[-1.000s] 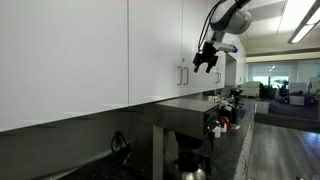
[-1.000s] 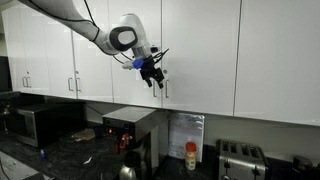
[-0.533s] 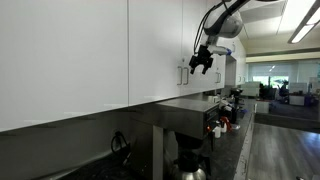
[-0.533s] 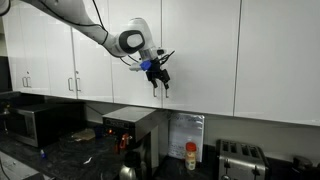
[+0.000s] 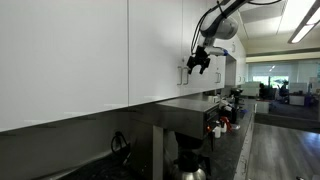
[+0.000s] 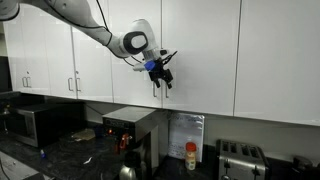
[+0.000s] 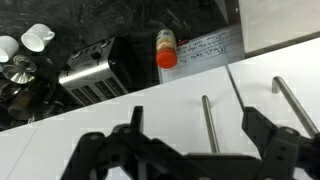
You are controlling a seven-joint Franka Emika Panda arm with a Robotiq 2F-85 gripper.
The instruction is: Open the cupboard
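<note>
The cupboard is a glossy white wall cabinet door, shut, seen in both exterior views (image 6: 195, 50) (image 5: 191, 30) and filling the lower part of the wrist view (image 7: 170, 110). Its slim silver bar handle (image 7: 208, 122) lies between my gripper's (image 7: 195, 128) two spread black fingers, which do not touch it. The gripper is open and empty. In the exterior views the gripper (image 6: 160, 73) (image 5: 200, 62) hovers just in front of the paired handles (image 6: 163, 90) at the door seam. The neighbouring door's handle (image 7: 291, 106) sits just outside one finger.
Below on the dark counter stand a toaster (image 6: 240, 158), an orange-capped bottle (image 6: 190, 155), a paper sign (image 6: 184, 133), a coffee machine (image 6: 128, 128) and a microwave (image 6: 35, 120). More white doors with handles run along the wall (image 6: 72, 84).
The gripper has moved slightly down and in toward the cabinet doors, closer to the handles. The doors have not moved.
</note>
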